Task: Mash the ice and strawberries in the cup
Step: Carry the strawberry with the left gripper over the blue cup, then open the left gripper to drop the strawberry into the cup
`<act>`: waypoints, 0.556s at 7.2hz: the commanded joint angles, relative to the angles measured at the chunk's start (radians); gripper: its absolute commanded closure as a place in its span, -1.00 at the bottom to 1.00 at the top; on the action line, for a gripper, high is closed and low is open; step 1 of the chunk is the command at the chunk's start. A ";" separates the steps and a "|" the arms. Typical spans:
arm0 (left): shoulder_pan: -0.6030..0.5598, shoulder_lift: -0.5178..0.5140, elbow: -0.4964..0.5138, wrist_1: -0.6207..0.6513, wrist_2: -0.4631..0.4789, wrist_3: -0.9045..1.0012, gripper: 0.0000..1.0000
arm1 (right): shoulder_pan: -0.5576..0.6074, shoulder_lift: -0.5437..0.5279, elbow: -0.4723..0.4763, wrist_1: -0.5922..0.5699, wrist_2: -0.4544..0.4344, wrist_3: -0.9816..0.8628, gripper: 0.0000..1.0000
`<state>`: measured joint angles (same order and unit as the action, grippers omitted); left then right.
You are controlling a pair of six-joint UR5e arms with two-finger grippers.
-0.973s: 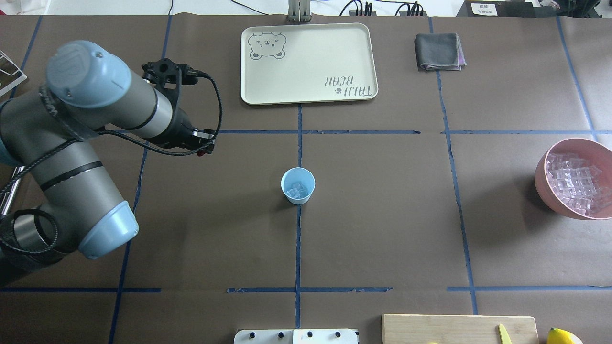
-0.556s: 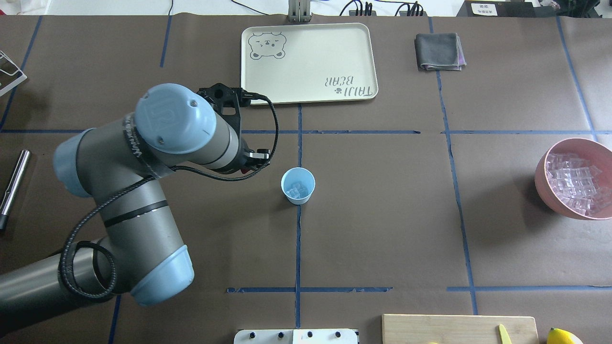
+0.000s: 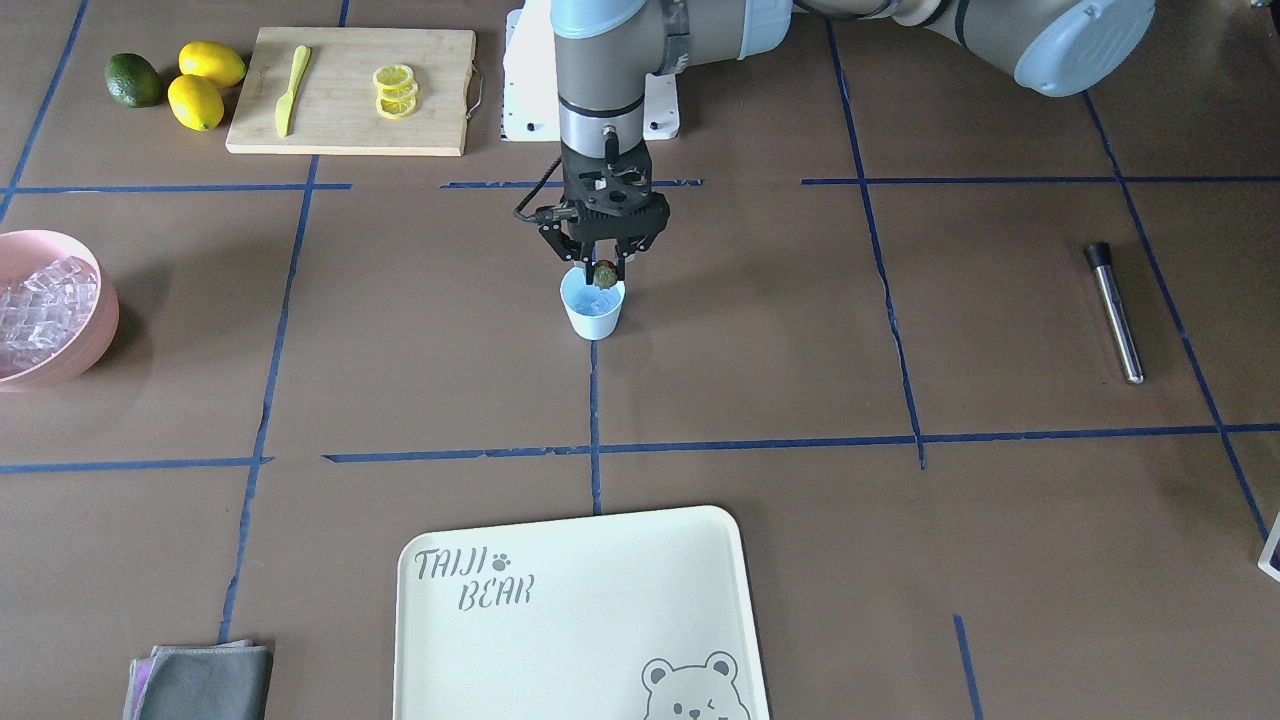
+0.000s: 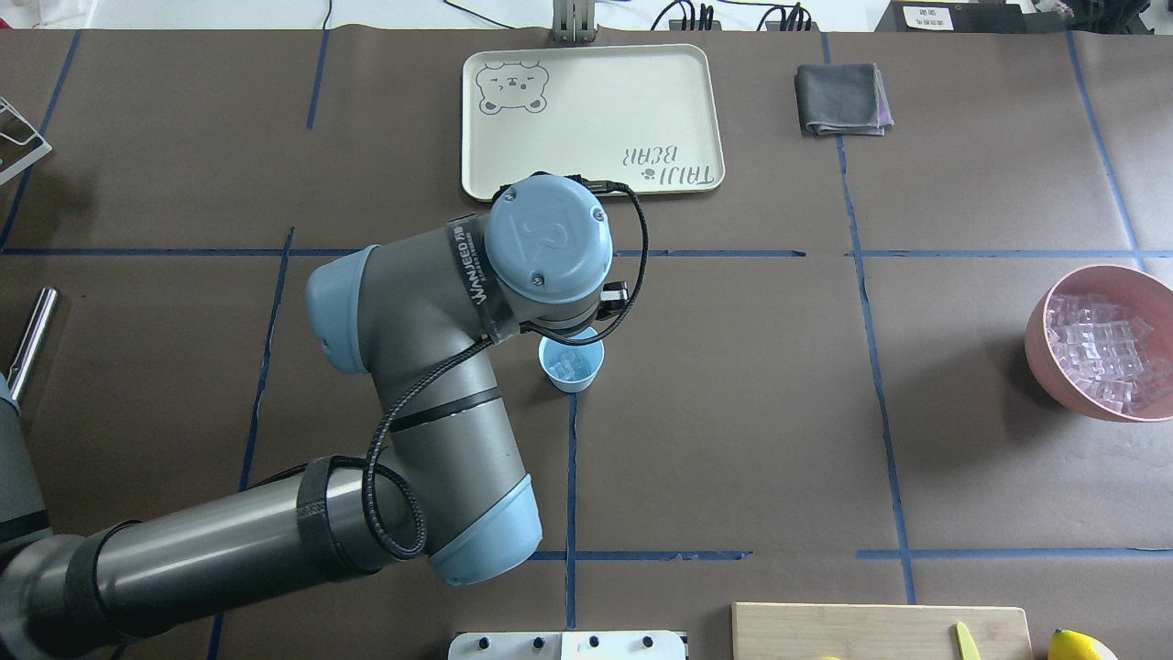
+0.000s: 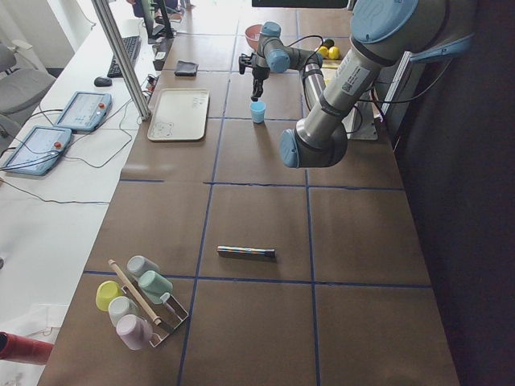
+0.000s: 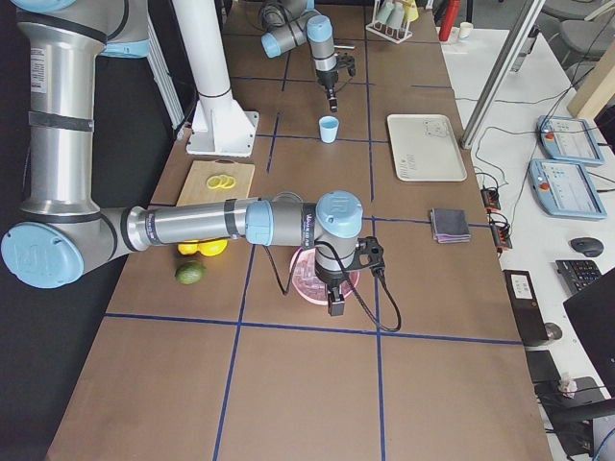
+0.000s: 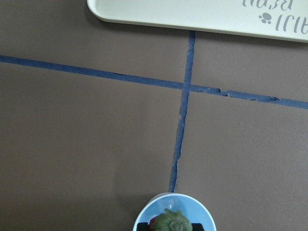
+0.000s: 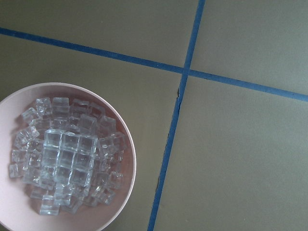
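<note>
The light blue cup (image 3: 593,312) stands at the table's middle with a few clear ice cubes (image 4: 568,367) in it. My left gripper (image 3: 604,266) hangs straight down just over the cup's rim, shut on a small strawberry (image 3: 604,274) with its green top facing outward. In the left wrist view the strawberry (image 7: 171,222) sits between the fingers above the cup (image 7: 144,216). In the overhead view the wrist hides the left gripper. My right gripper (image 6: 333,303) hovers over the pink bowl (image 8: 126,144) of ice (image 8: 62,159); whether it is open or shut I cannot tell.
A cream tray (image 4: 592,119) lies beyond the cup. A metal rod (image 3: 1114,310) lies on my left side. The cutting board (image 3: 350,90) holds lemon slices and a yellow knife, with lemons and an avocado beside it. A grey cloth (image 4: 841,99) is at the far right.
My left arm has swung right across the table, from the left side to directly over the cup, carrying the strawberry.
</note>
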<state>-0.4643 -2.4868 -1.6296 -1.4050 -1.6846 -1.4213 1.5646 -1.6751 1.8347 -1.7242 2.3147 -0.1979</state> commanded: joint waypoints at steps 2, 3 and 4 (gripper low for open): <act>0.024 -0.017 0.039 0.000 -0.004 -0.011 0.63 | 0.000 0.000 -0.002 0.000 -0.001 0.000 -0.98; 0.024 -0.015 0.037 0.000 -0.004 -0.002 -0.10 | 0.000 0.000 -0.002 0.000 0.000 0.000 -0.98; 0.024 -0.014 0.036 0.000 -0.004 0.004 -0.87 | 0.000 0.000 -0.002 0.000 -0.001 0.000 -0.98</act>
<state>-0.4412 -2.5024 -1.5927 -1.4051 -1.6888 -1.4249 1.5646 -1.6751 1.8332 -1.7242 2.3141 -0.1978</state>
